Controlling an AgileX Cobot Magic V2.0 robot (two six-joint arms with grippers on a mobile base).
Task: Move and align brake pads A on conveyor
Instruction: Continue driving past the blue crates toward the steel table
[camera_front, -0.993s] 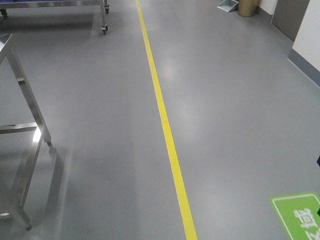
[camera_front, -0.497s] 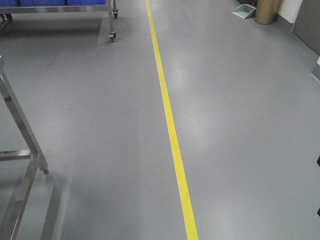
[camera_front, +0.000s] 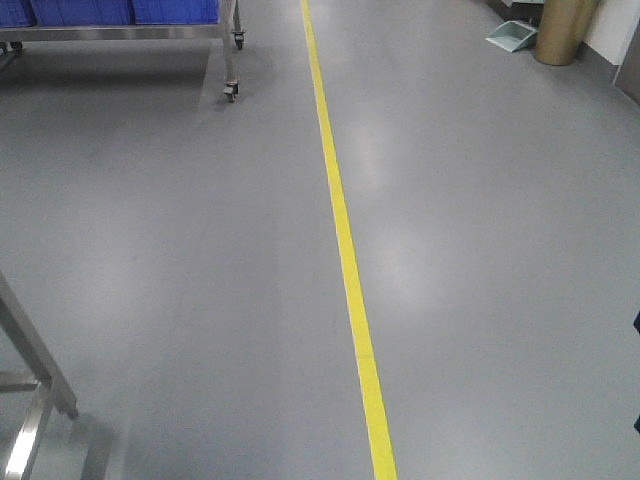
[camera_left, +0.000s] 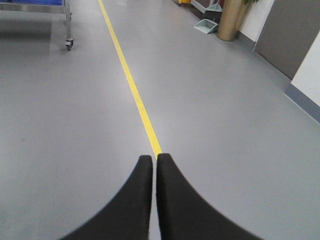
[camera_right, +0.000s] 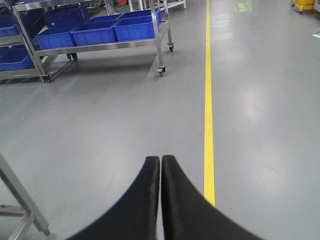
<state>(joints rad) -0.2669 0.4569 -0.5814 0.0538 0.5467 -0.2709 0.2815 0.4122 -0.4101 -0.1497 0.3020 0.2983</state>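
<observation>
No brake pads and no conveyor show in any view. My left gripper (camera_left: 154, 159) is shut with nothing between its black fingers; it hangs over the grey floor, right at the yellow floor line (camera_left: 131, 82). My right gripper (camera_right: 161, 159) is shut too and holds nothing. It points along the floor, left of the yellow line (camera_right: 208, 100). Neither gripper appears in the front view.
A steel table leg (camera_front: 35, 360) stands at the lower left. A wheeled steel rack (camera_front: 228, 60) with blue bins (camera_right: 107, 31) stands far left. A gold-coloured bin (camera_front: 566, 30) and a dustpan (camera_front: 512, 36) stand far right. The yellow line (camera_front: 345, 240) runs down the floor.
The front view has swung and advanced: the steel table frame slid down and left, the rack with blue bins came into view, and the green floor sign has left the picture.
</observation>
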